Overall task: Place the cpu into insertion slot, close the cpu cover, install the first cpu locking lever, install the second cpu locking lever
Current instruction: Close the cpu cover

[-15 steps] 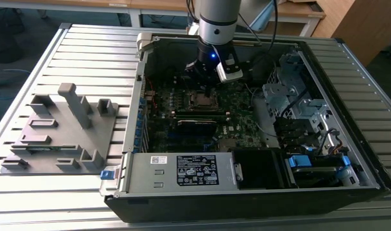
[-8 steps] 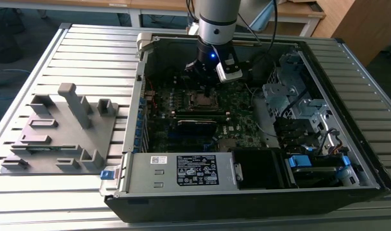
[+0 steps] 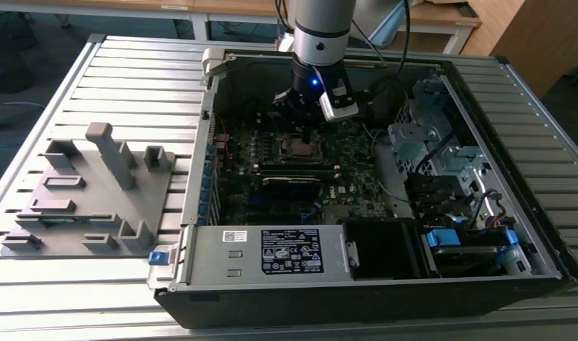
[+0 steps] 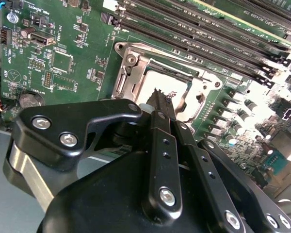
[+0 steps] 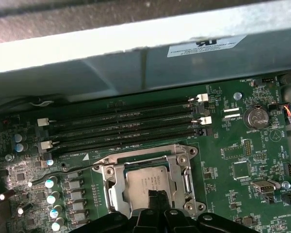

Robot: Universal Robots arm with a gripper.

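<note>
In the exterior view my gripper [image 3: 303, 121] hangs just above the insertion slot [image 3: 298, 147] on the green motherboard [image 3: 350, 160] inside an open computer case. Both wrist views show the cpu [image 5: 144, 180], with its dull silver top, lying flat in the insertion slot [image 4: 136, 73]. The cpu cover [image 5: 110, 190] lies down around it as a metal frame. A thin lever rod [image 5: 63, 170] reaches out from one corner of the socket. My gripper [image 4: 161, 95] is shut with nothing between its black fingers [image 4: 165, 145], and its tips hover over the cpu's near edge. The gripper [image 5: 157, 198] hides that edge.
Long black memory slots [image 5: 121, 128] run beside the socket, close to the case wall [image 5: 136, 73]. Capacitors [image 5: 51, 196] stand by the socket. The power supply [image 3: 269, 252] and drive cages [image 3: 431, 142] fill the case's other sides. A grey fixture [image 3: 89, 192] sits outside on the slatted table [image 3: 127, 78].
</note>
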